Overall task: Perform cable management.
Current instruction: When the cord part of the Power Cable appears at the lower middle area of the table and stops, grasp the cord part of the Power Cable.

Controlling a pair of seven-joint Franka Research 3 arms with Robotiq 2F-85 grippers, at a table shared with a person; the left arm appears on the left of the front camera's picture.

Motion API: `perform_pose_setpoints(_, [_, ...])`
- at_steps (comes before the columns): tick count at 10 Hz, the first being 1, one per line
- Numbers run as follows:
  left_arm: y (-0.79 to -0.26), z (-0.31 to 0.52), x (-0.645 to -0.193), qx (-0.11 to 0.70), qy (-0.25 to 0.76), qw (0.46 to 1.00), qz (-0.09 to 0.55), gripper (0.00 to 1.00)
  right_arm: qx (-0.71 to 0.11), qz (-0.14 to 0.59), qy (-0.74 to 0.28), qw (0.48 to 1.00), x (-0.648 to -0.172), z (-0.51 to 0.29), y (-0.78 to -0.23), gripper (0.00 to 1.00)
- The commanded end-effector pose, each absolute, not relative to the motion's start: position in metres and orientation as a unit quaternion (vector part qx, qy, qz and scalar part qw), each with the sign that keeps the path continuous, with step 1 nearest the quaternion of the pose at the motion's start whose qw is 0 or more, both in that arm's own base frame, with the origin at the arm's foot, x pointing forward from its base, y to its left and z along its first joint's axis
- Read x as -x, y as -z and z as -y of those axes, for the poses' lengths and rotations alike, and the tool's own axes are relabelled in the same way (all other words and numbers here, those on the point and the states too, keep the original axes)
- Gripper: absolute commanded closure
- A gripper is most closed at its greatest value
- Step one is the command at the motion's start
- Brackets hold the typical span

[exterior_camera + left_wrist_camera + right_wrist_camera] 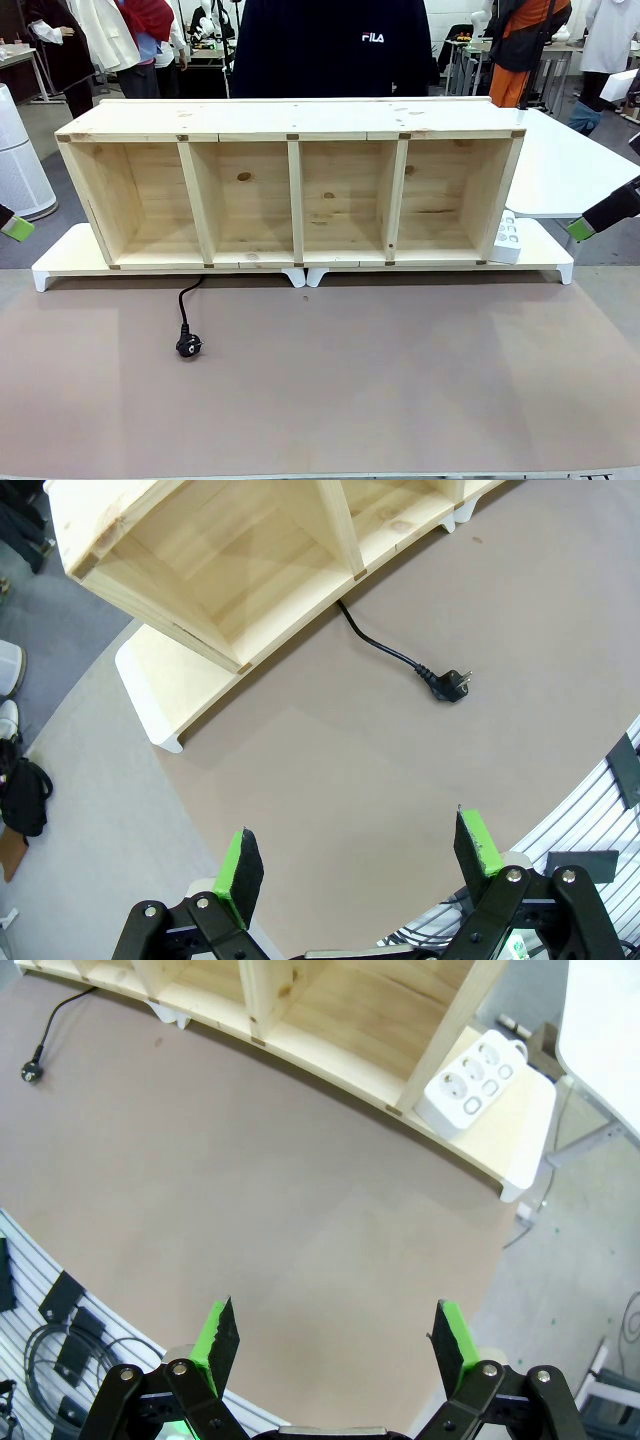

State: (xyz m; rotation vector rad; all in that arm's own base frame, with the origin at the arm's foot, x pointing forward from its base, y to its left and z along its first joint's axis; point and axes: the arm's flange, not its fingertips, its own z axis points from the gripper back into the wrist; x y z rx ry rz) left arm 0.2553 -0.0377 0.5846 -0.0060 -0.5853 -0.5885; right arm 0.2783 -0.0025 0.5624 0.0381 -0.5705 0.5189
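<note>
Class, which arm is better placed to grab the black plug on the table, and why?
Likely left: the round plug of the thin black cable lies left of centre, nearer the open left gripper.

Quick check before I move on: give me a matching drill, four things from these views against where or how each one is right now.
Things:
1. cable plug
2. power strip
3. wooden shelf
4. left pincer

States:
A. open, holding nothing
B. on the white riser by the shelf's right end
C. lying on the brown mat, in front of the shelf
D. four compartments, all empty

Pairs: 1-C; 2-B; 3-D; 4-A.
</note>
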Motion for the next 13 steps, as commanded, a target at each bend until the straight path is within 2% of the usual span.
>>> perform_pose_setpoints(1, [-0.585,0.038,-0.258,0.002,0.289,0.913,0.290,0.00,-0.018,0.279,-0.251,0.927,-0.281,0.002,-0.561,0.00])
perform_pose_setpoints(5, [-0.585,0.038,-0.258,0.002,0.289,0.913,0.290,0.00,0.002,0.253,-0.238,0.938,-0.286,-0.045,-0.589,0.00])
perform_pose_setpoints(13, [-0.585,0.038,-0.258,0.002,0.289,0.913,0.290,0.00,-0.026,0.170,-0.311,0.935,-0.304,-0.242,-0.650,0.00])
